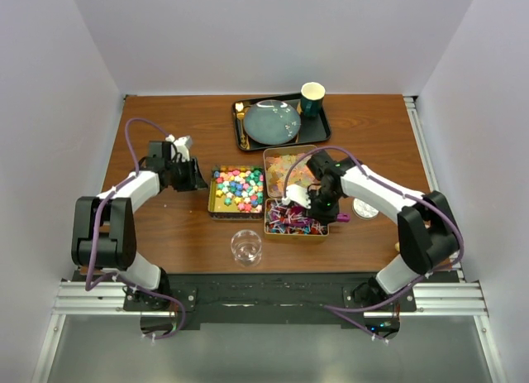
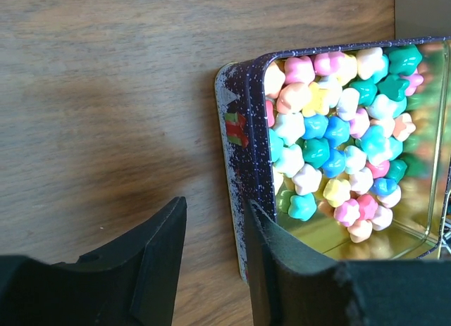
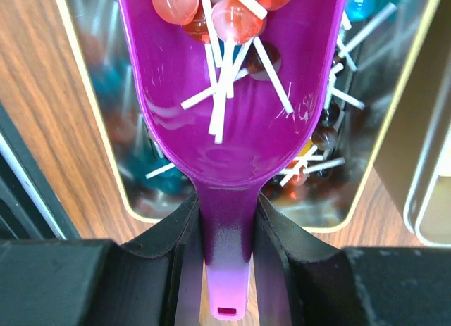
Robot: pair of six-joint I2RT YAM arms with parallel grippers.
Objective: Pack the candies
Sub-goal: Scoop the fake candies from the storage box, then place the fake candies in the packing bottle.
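Three open tins sit mid-table. One holds multicoloured candies, one pale gummies, one red and blue lollipops on white sticks. My left gripper is open at the left wall of the multicoloured tin. That wall runs close along its right finger, and nothing is gripped. My right gripper is shut on the handle of the purple scoop. The scoop hangs over the lollipop tin with a few red lollipops in its bowl.
A black tray at the back carries a blue-grey plate and a green cup. A clear glass stands near the front edge. A small round silvery thing lies right of the lollipop tin.
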